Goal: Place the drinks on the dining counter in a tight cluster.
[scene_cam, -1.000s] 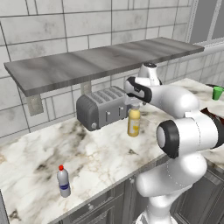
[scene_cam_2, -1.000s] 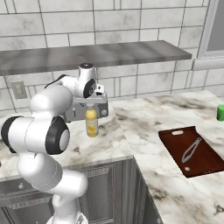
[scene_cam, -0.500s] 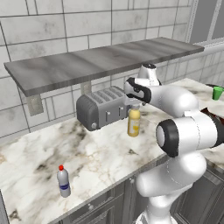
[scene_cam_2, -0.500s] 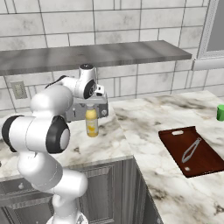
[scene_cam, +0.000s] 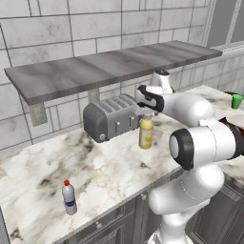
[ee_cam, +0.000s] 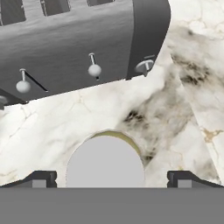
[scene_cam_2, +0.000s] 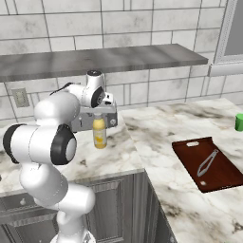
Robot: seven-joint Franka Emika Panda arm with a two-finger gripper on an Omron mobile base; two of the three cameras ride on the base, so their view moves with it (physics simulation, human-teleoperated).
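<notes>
The squat yellow bottle (scene_cam: 146,134) (scene_cam_2: 99,135) stands upright on the marble counter just in front of the toaster. My gripper (scene_cam: 147,114) (scene_cam_2: 98,113) (ee_cam: 112,178) hangs straight above it, open. In the hand view the bottle's pale cap (ee_cam: 105,162) lies between the two fingertips (ee_cam: 41,179), with clear gaps on both sides. The small clear bottle (scene_cam: 69,198) with red cap and blue label stands far to the left near the counter's front edge. The wine bottle and the dining counter are out of view.
A grey toaster (scene_cam: 112,117) (ee_cam: 78,39) sits right behind the yellow bottle, under a grey wall shelf (scene_cam: 114,66). To the right lie a dark red cutting board (scene_cam_2: 206,163) carrying a metal utensil and a green cup (scene_cam_2: 239,122) (scene_cam: 237,101).
</notes>
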